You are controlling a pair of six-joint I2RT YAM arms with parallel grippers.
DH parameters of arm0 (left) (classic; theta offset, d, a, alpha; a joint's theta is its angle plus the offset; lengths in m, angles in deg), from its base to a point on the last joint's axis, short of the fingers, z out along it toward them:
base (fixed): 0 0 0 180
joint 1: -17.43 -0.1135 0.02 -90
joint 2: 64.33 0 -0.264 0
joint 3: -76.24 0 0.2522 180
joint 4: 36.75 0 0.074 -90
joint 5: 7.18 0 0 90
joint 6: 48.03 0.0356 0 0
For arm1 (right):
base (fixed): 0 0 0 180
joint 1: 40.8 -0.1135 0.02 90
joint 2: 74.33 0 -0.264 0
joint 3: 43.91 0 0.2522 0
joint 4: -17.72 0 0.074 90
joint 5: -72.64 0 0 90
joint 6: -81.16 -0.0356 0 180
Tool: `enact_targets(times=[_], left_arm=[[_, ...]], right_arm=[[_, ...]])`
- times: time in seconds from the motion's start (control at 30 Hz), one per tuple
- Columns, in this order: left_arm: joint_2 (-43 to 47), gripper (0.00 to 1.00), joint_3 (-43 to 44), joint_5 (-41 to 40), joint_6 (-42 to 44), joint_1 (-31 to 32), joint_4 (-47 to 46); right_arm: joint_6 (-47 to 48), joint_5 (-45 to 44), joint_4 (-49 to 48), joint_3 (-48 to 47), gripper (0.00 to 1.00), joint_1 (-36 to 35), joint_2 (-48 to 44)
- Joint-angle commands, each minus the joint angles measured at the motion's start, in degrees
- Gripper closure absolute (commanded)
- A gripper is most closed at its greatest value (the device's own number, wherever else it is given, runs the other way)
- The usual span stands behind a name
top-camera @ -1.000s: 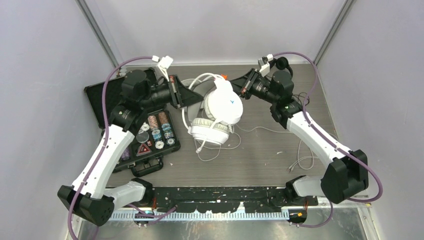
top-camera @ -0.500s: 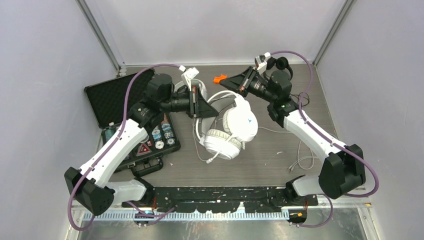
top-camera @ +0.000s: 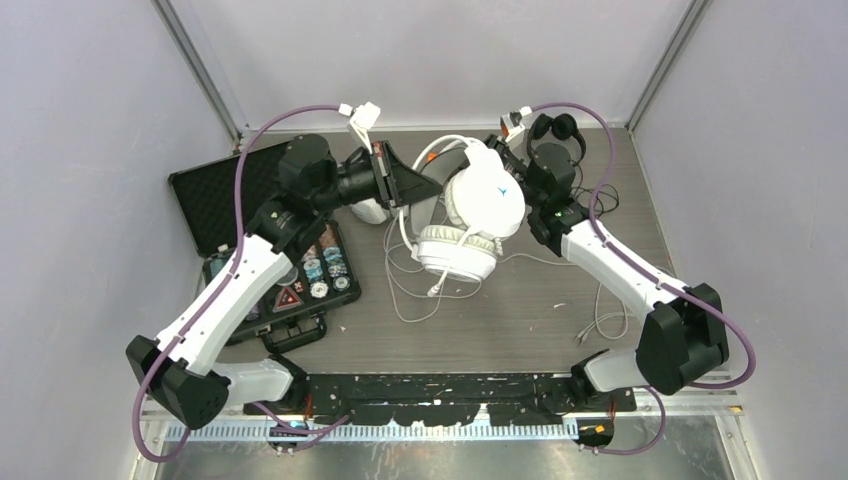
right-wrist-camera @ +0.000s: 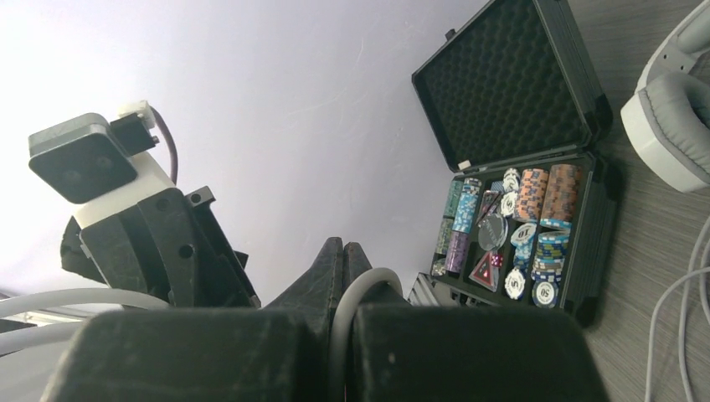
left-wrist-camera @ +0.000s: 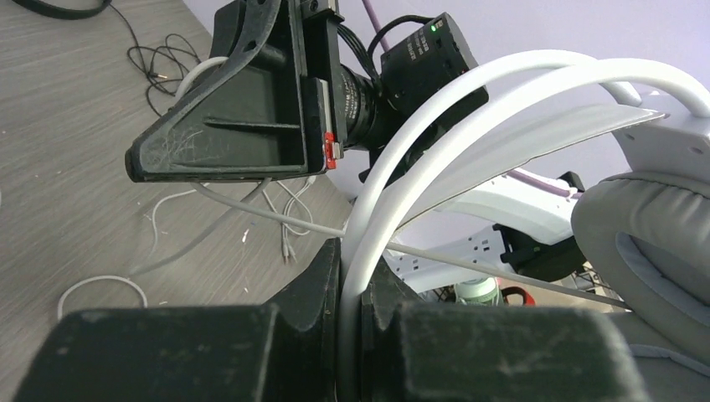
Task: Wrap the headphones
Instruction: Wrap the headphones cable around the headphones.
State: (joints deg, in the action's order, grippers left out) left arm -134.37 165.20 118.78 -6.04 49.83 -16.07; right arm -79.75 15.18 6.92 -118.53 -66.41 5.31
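Observation:
White over-ear headphones (top-camera: 482, 205) hang above the table's middle back. My left gripper (top-camera: 428, 186) is shut on their thin white headband (left-wrist-camera: 393, 167), which runs up between my fingers (left-wrist-camera: 322, 276). My right gripper (right-wrist-camera: 345, 251) is shut on a loop of their white cable (right-wrist-camera: 362, 285), just behind the ear cups, which largely hide it in the top view. The rest of the cable (top-camera: 415, 290) trails down onto the table. A second pale grey headset (right-wrist-camera: 670, 117) lies near the case. Black headphones (top-camera: 557, 128) sit at the back right.
An open black case (top-camera: 215, 185) holding poker chips (right-wrist-camera: 519, 226) lies at the left. A loose thin white cord (top-camera: 600, 322) lies at the right front, and thin black cable (top-camera: 603, 198) lies by the right arm. Grey walls close in three sides.
My left gripper carried the white headphones right, then lifted them toward the back. The right gripper moved slightly left behind the ear cups, still pinching the cable.

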Motion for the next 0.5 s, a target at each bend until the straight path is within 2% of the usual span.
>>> enact_targets(times=[0.0,0.17,0.27,0.37,0.4,0.47], left_arm=[[0.3,1.00,2.7,3.6,-5.3,1.1,-5.8],[-2.2,1.00,3.1,13.3,-3.5,4.1,-3.3],[-1.8,1.00,2.4,19.0,1.9,4.6,3.4],[0.1,1.00,4.7,15.3,15.9,4.6,20.9],[0.7,1.00,6.0,11.1,22.2,4.7,28.7],[1.4,1.00,8.3,4.3,30.0,4.6,37.6]], right_arm=[[0.1,-3.2,-4.0,-0.7,1.00,0.1,-0.3],[-0.6,-2.5,-5.6,-1.4,1.00,0.2,0.8],[1.4,-1.5,-3.2,-2.8,1.00,1.1,1.0],[2.8,0.1,-0.4,-3.5,1.00,3.0,0.8],[3.5,0.7,0.7,-3.7,1.00,4.1,0.6],[6.7,2.2,4.8,-4.9,1.00,5.2,0.2]])
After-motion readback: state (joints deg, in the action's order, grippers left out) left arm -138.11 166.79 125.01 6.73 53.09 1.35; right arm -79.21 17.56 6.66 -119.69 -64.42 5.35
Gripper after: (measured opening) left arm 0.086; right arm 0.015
